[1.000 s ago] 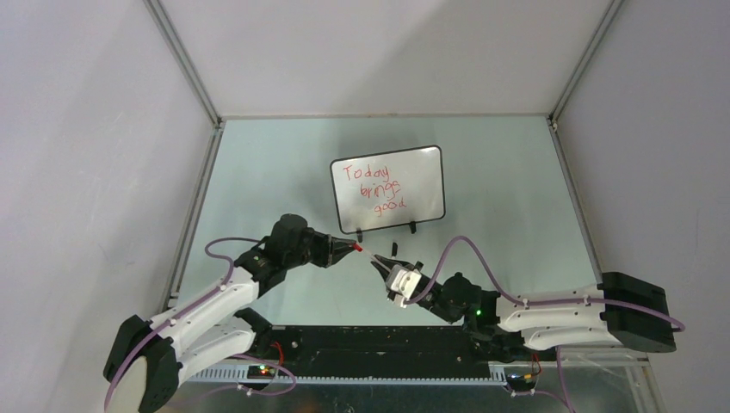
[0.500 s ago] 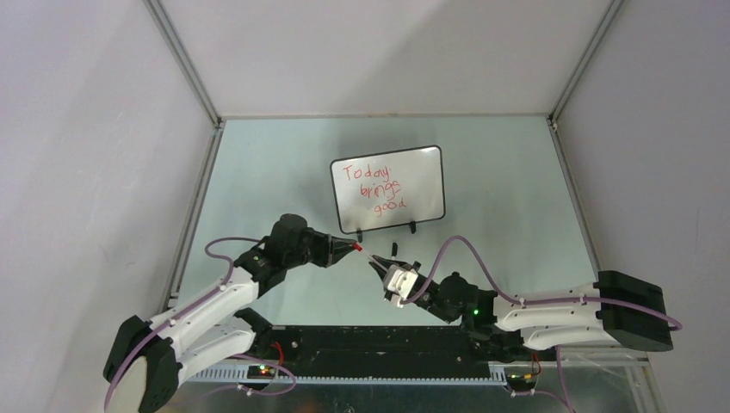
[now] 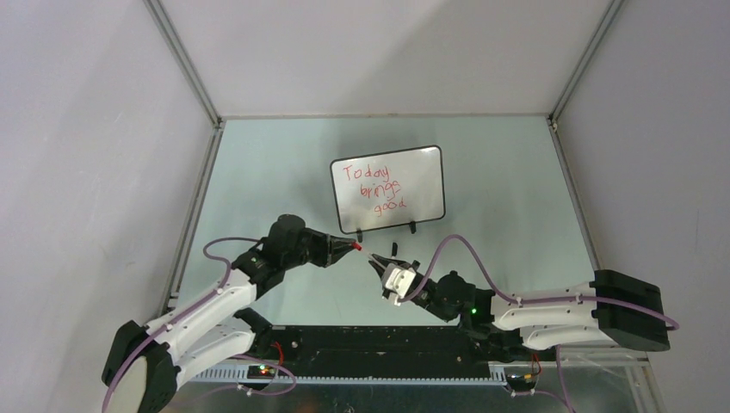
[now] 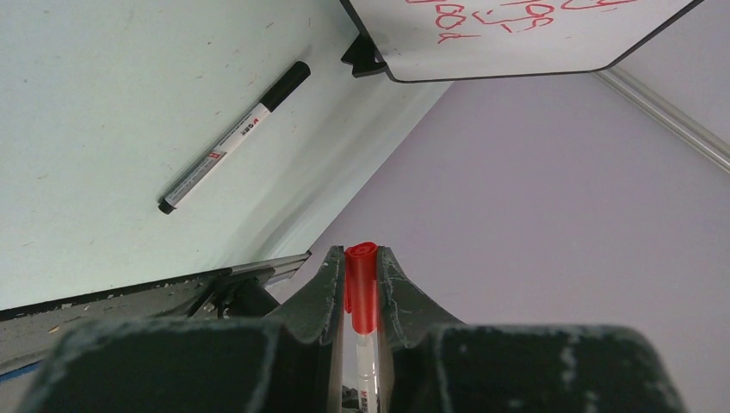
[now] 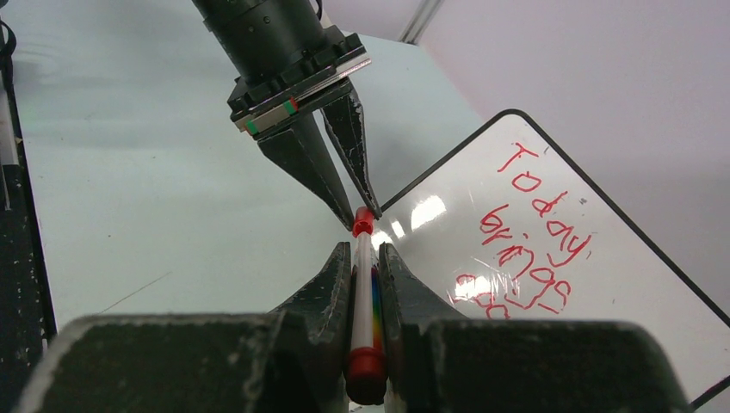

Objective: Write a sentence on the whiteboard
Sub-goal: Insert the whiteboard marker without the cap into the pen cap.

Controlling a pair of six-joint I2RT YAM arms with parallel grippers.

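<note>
Pale green table [image 3: 516, 172] fills the floor of a booth with plain lilac-grey walls [image 3: 387, 52] and bare aluminium rails [image 3: 185, 69] at the seams. Around the table's middle, a little toward the far edge, the whiteboard [image 3: 422, 185] stands on 2 black feet [image 3: 360, 233], its face leaning back and turned to the near edge. Its long axis runs left to right, the right end swung slightly toward the far edge. The sentence [image 3: 375, 188], "Today brings good", sits in 3 red lines on the board's left and middle, each line stepping rightward. Between the board and the near edge, my left gripper [image 3: 355, 247] pinches narrowly on the red cap [image 5: 363, 220] of a red marker [image 5: 364, 292]. My right gripper [image 5: 366, 251] is clamped on its white barrel. A black marker [image 4: 232, 142] lies on the table near the feet.
</note>
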